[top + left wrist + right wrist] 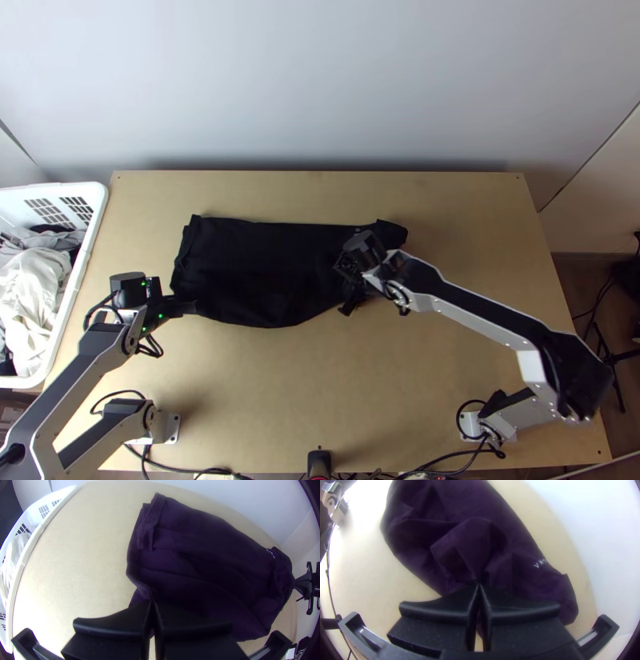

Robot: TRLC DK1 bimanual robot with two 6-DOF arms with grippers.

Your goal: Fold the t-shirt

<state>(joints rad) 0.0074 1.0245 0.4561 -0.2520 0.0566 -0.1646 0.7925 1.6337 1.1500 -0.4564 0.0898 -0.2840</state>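
Both left gripper and right gripper clamp the dark t-shirt, at eight and four o'clock, probably to fold evenly.

Table was light wood. Black shirt lay on far half, stretched sideways, partly folded over itself, rumpled toward right end. Cables trailed along near edge.

Tabletop robot station beside laundry basket

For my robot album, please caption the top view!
Left gripper and right gripper pinch the dark T-shirt on the table.
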